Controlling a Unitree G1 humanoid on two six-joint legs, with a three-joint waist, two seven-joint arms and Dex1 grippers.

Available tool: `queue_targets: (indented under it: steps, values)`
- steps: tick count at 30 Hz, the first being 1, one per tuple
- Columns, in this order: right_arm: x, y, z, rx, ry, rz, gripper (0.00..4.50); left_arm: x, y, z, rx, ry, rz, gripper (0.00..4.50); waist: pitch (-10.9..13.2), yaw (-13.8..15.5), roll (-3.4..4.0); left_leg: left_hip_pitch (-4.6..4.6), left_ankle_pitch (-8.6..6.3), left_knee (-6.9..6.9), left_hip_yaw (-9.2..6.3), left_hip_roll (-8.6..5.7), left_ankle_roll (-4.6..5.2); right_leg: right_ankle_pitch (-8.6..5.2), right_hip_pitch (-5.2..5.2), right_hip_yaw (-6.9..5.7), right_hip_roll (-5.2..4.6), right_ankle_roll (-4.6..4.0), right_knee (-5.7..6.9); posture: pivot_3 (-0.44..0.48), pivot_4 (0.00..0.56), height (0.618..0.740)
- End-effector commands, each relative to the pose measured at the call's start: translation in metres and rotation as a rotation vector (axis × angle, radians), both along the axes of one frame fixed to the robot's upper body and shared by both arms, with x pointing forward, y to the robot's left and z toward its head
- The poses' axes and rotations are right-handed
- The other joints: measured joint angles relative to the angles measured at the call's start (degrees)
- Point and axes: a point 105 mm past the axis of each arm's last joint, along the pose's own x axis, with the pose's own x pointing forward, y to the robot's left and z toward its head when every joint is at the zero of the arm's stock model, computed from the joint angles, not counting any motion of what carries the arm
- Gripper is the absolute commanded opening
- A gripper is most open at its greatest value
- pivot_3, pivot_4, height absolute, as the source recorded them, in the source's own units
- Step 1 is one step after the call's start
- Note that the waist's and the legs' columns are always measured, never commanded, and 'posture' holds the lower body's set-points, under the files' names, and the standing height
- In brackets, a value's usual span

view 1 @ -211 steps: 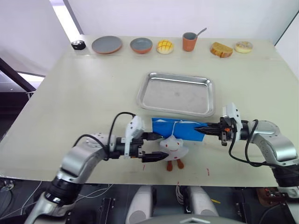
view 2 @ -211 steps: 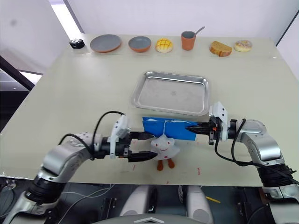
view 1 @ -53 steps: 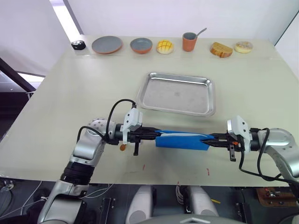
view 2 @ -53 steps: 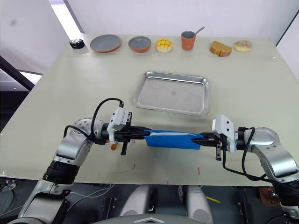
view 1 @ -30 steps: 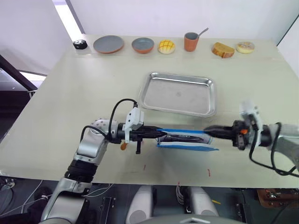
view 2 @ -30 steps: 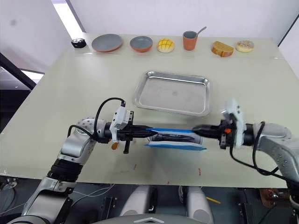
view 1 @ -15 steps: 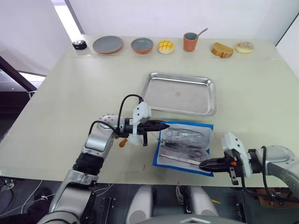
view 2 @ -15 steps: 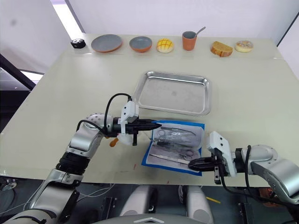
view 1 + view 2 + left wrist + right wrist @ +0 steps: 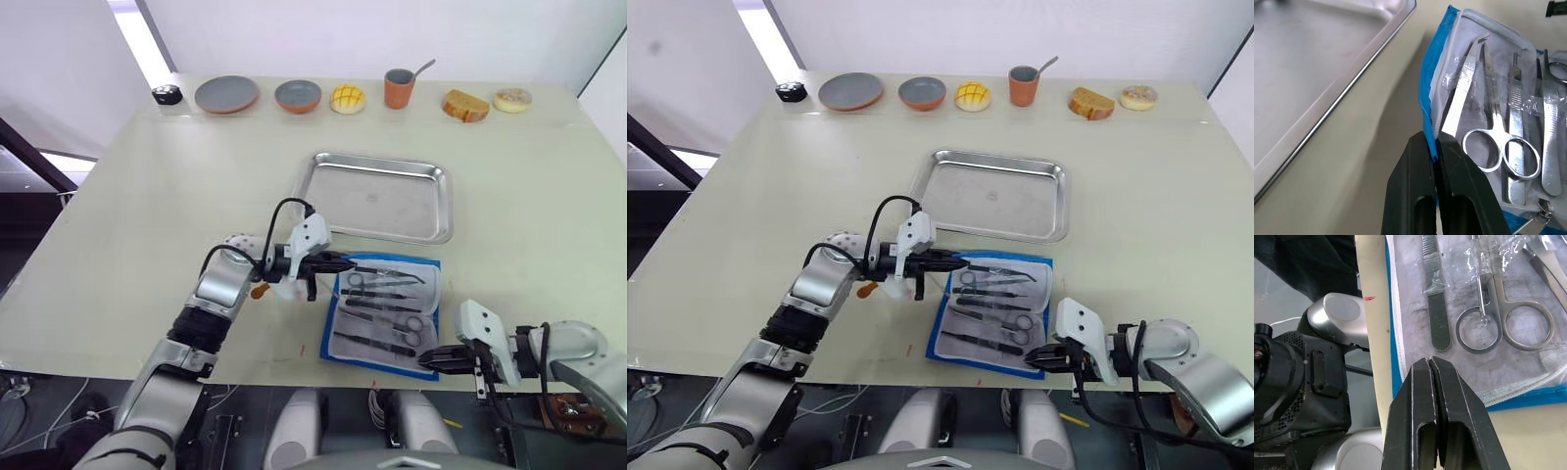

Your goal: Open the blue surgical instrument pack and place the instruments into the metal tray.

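Blue surgical instrument pack (image 9: 386, 311): lies open and flat near the table's front edge, pale lining up. Its far-left corner sits pinched between the closed fingers of the left gripper (image 9: 345, 262); its near-right corner lies just ahead of the right gripper (image 9: 428, 359), whose fingers are pressed together with nothing visibly between them. The pack looks like soft, light fabric, likely to slide or fold if dragged.

Instruments (image 9: 381, 305): scissors with ring handles, forceps and flat handles, lying side by side under clear pocket strips just right of the left gripper. Judged thin, stiff, slippery steel lying low on the lining; best taken across a shank or at a ring, after sliding free of the strip.

Metal tray (image 9: 375, 197): empty, just beyond the left gripper and the pack; a raised rim to clear.

Small white toy (image 9: 890, 287): beneath the left gripper, beside the pack's left edge, possibly obstructing that arm.

Plates (image 9: 226, 94), bun (image 9: 346, 97), cup (image 9: 398, 87), pastries (image 9: 464, 105): along the far edge, well apart.
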Motion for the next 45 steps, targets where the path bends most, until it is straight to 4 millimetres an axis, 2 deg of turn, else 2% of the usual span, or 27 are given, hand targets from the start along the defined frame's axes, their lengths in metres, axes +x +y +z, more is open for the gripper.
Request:
queue_targets:
  steps: [1, 6, 8, 12, 15, 18, 19, 26, 28, 38, 45]
  values:
    - [0.003, 0.001, 0.006, 0.015, -0.033, -0.002, 0.04, -0.002, -0.001, -0.014, 0.04, 0.043, -0.01, 0.0, 0.0, 0.0, 0.0, 0.0, 0.0, 0.0, 0.0, 0.0, 0.0, 0.0, 0.0, 0.0, 0.0, 0.0, 0.0, 0.0, 0.15, 0.74]
    - [0.003, 0.004, 0.01, 0.038, -0.02, 0.001, 0.04, 0.001, -0.002, -0.013, 0.018, 0.055, 0.0, 0.0, 0.0, 0.1, 0.0, 0.0, 0.0, 0.01, -0.01, 0.0, 0.0, 0.0, 0.01, 0.0, 0.0, 0.0, 0.0, 0.0, 0.15, 0.74]
    - [0.006, 0.003, 0.017, 0.066, -0.035, -0.009, 0.0, 0.001, -0.001, -0.009, -0.013, 0.075, 0.009, 0.51, 0.0, 0.1, 0.0, 0.0, 0.0, 0.01, -0.02, 0.0, 0.0, 0.0, 0.02, -0.01, -0.01, 0.0, 0.0, 0.0, 0.15, 0.74]
    - [0.012, -0.002, 0.029, 0.101, -0.056, -0.022, 1.18, 0.001, 0.006, -0.001, -0.058, 0.069, 0.021, 1.77, 0.0, 0.0, 0.0, 0.0, 0.0, 0.01, -0.03, 0.0, 0.0, 0.0, 0.02, -0.01, 0.0, 0.0, 0.0, 0.0, 0.15, 0.74]
    - [0.013, -0.005, 0.039, 0.14, -0.066, -0.025, 2.68, -0.005, 0.015, 0.003, -0.062, 0.086, 0.012, 3.26, 0.0, -0.2, 0.01, -0.01, 0.0, 0.01, -0.05, 0.02, 0.0, 0.0, 0.01, -0.04, 0.01, 0.0, -0.01, 0.0, 0.15, 0.74]
    - [0.014, -0.005, 0.047, 0.17, -0.075, -0.017, 4.05, -0.011, 0.022, 0.006, -0.067, 0.097, 0.001, 4.49, 0.0, -0.2, 0.01, 0.0, 0.0, 0.0, -0.04, 0.06, 0.0, 0.0, 0.0, 0.0, 0.02, -0.01, -0.01, 0.0, 0.15, 0.74]
    - [0.015, -0.006, 0.049, 0.173, -0.082, -0.017, 4.48, -0.013, 0.025, 0.007, -0.07, 0.099, 0.0, 4.5, 0.0, -0.2, 0.01, 0.0, 0.0, 0.0, -0.04, 0.09, 0.0, 0.0, 0.01, 0.0, 0.02, 0.0, -0.01, 0.0, 0.15, 0.74]
    - [0.032, -0.01, 0.048, 0.147, -0.172, -0.026, 4.48, -0.028, 0.048, 0.017, -0.114, 0.114, 0.015, 4.5, 0.0, -0.4, 0.0, 0.01, 0.0, -0.01, -0.02, 0.13, 0.0, 0.0, -0.01, 0.02, 0.02, -0.01, -0.01, 0.0, 0.15, 0.74]
    - [0.036, -0.009, 0.043, 0.143, -0.206, -0.014, 4.48, -0.036, 0.062, 0.024, -0.147, 0.116, 0.03, 4.5, 0.0, -0.3, 0.01, 0.0, 0.0, -0.01, -0.02, 0.15, 0.0, 0.0, -0.01, 0.02, 0.02, -0.01, -0.01, 0.0, 0.15, 0.74]
    - [0.044, -0.009, 0.031, 0.187, -0.265, -0.002, 4.48, -0.091, 0.119, 0.074, -0.325, 0.133, -0.016, 4.5, 0.1, -0.3, -0.13, -0.02, -0.01, -0.03, 0.03, 0.27, 0.0, -0.01, -0.03, 0.01, -0.07, -0.02, -0.04, 0.0, 0.15, 0.74]
    - [0.047, -0.012, 0.024, 0.193, -0.297, -0.009, 4.48, -0.104, 0.135, 0.085, -0.325, 0.153, -0.002, 4.5, 0.1, -0.1, -0.1, 0.01, 0.0, -0.08, 0.04, 0.31, -0.01, -0.01, -0.04, -0.01, -0.07, -0.03, -0.02, 0.0, 0.15, 0.74]
